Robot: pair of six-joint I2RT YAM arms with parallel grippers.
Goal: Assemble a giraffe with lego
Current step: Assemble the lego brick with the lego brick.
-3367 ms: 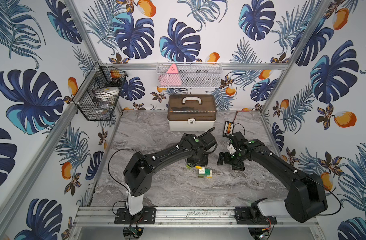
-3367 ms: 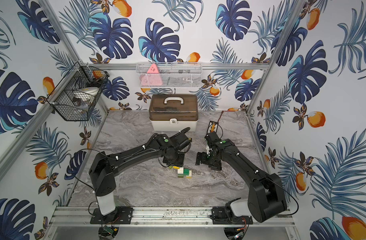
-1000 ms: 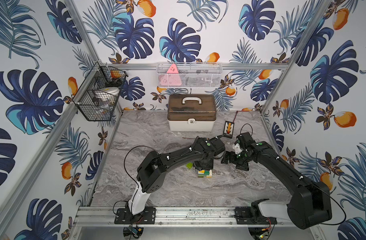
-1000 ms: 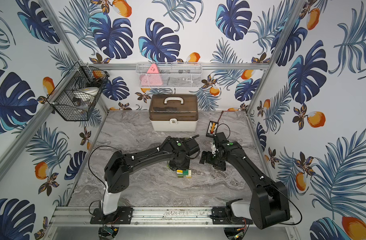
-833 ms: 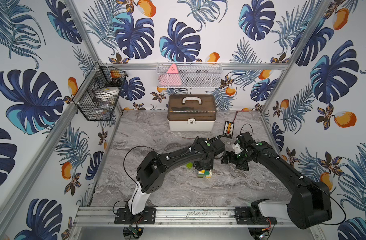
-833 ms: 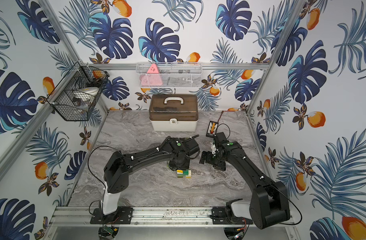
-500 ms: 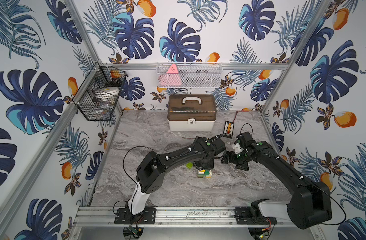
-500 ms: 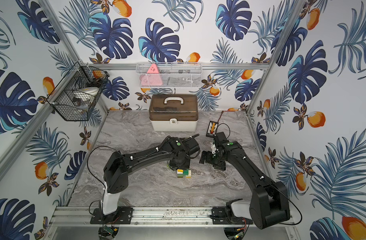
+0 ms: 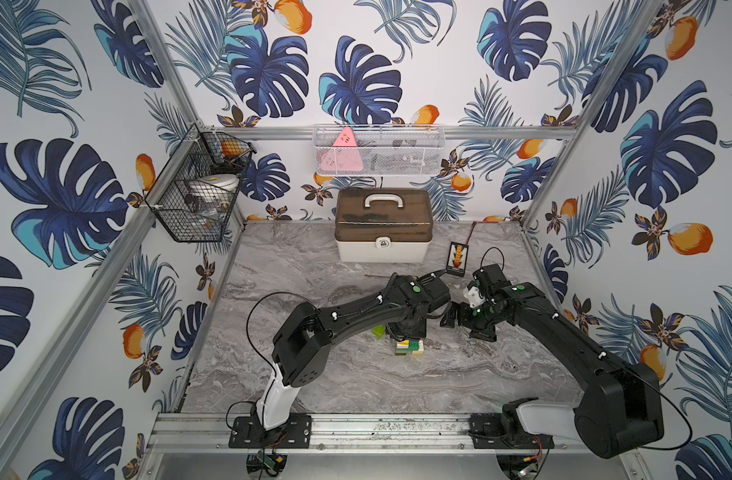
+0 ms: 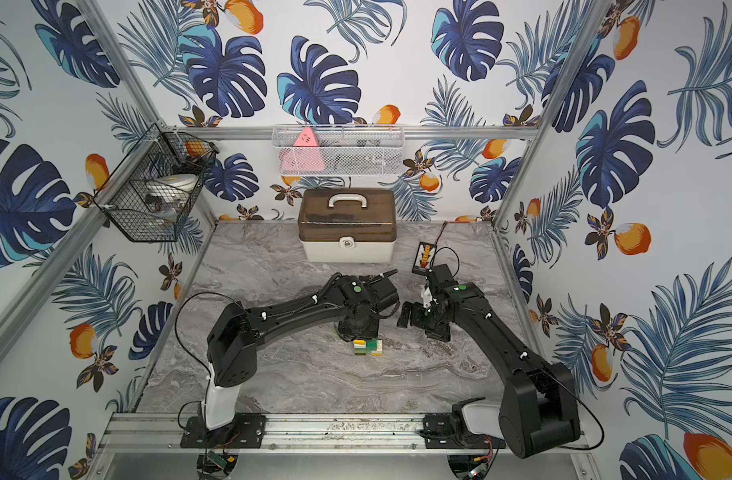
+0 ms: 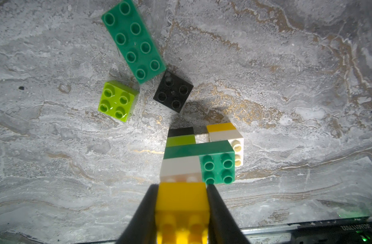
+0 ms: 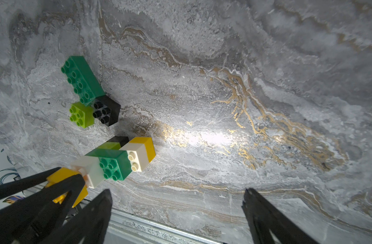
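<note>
Three loose lego bricks lie on the marble counter (image 9: 314, 270), apart from the build: a long dark green brick (image 11: 133, 41), a lime square brick (image 11: 117, 101) and a black square brick (image 11: 173, 94). A corner of the black one touches the end of the long green one; the lime one sits just beside both.

Giraffe (image 11: 198, 150) stands upright on the counter near its middle, seen in both top views (image 9: 408, 347) under the left wrist. One leg is black then lime, the other yellow then white; a dark green crosspiece bridges both, with a white brick on the black-lime side.

Left pincer (image 11: 181, 188): pinching a yellow brick (image 11: 181, 198) by two opposite sides, directly over the white brick. White studs show at the seam, so the yellow is not seated flush.

Right pincer (image 12: 176, 192): spread wide, empty, hanging over bare counter just beside the giraffe, touching nothing.
</note>
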